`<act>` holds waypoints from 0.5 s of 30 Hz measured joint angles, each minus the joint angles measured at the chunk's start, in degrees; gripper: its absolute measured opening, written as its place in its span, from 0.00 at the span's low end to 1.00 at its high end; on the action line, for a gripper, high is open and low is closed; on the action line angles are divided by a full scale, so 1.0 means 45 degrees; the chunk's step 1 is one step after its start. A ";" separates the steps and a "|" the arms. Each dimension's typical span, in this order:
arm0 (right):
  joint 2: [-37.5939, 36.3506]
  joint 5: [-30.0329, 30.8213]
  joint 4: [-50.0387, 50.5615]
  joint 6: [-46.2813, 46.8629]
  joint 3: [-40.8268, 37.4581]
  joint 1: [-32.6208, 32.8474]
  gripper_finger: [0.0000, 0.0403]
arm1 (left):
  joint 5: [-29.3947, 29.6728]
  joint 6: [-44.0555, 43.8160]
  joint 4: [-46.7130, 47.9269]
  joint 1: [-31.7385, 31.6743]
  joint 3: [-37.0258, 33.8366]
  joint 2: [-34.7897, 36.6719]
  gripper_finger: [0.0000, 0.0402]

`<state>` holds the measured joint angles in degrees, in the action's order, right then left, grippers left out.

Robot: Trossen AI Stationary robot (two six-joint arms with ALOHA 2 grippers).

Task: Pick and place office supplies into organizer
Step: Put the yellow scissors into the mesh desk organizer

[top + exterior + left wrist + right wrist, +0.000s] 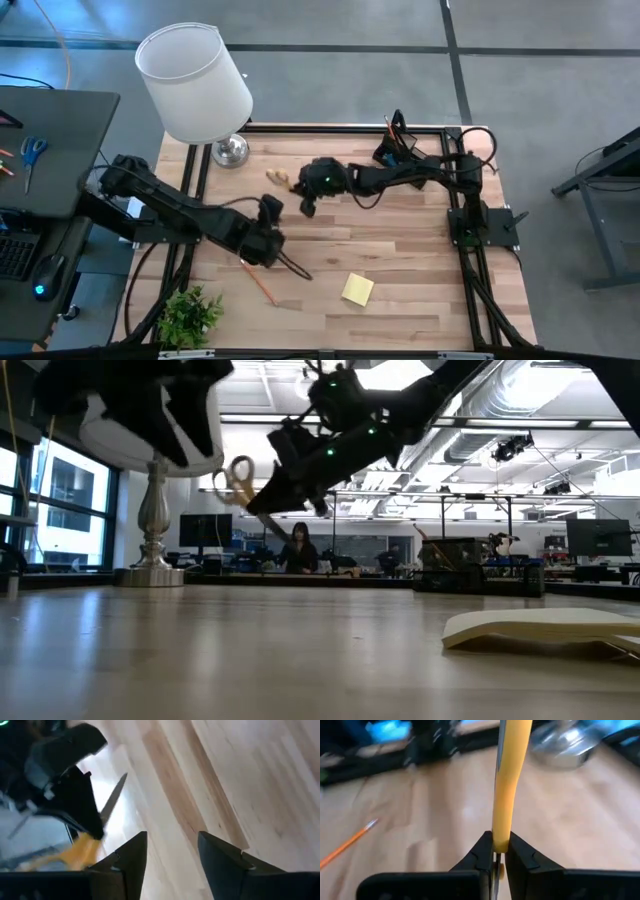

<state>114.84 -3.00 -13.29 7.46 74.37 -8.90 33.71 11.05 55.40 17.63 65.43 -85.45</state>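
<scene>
Yellow-handled scissors hang above the middle of the table with my right gripper shut on them; their handle loops point toward the lamp. My left gripper stands open just on the near side of them, empty, looking at the scissors' blade. An orange pencil lies flat on the table near the front. The yellow sticky-note pad lies to its right. The black organizer stands at the far right, beside the right arm. My right gripper pinches the scissors' yellow handle between its two fingers, edge-on. The fingers come slanting down from the table's right and lie along the scissors. The handle loops reach out past the fingertips, the blade sticks out the other way, and the scissors are lifted clear of the table.
A white lamp with a chrome base stands at the far left of the table. A small green plant sits at the front left corner. A dark side desk with blue scissors lies beyond the left edge. A person shows far behind the table.
</scene>
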 joint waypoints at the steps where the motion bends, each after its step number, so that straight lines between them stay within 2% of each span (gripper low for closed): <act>1: -0.0161 0.0210 -0.0335 0.0006 -0.0205 -0.0151 0.03 | 0.0000 -0.0326 0.0024 -0.0004 -0.0037 0.0349 0.42; 5: -0.1267 0.2079 -0.1811 -0.0005 -0.1721 -0.0529 0.03 | 0.0044 -0.1507 -0.1182 -0.0010 -0.0884 0.2306 0.41; 8: -0.2654 0.3524 -0.2648 -0.0301 -0.3262 -0.0604 0.03 | -0.0336 -0.1774 -0.3124 -0.0010 -0.1967 0.4017 0.37; 12: -0.4979 0.5721 -0.3734 -0.1193 -0.5428 -0.0603 0.03 | -0.1754 -0.1877 -0.6147 -0.0407 -0.3569 0.5708 0.32; 15: -0.6738 0.6551 -0.4370 -0.1761 -0.6989 -0.0860 0.03 | -0.3254 -0.1881 -0.8895 -0.1092 -0.4904 0.6366 0.29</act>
<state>84.52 26.48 -32.95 -0.46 42.92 -12.77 19.07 2.59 15.37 12.71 43.36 -56.80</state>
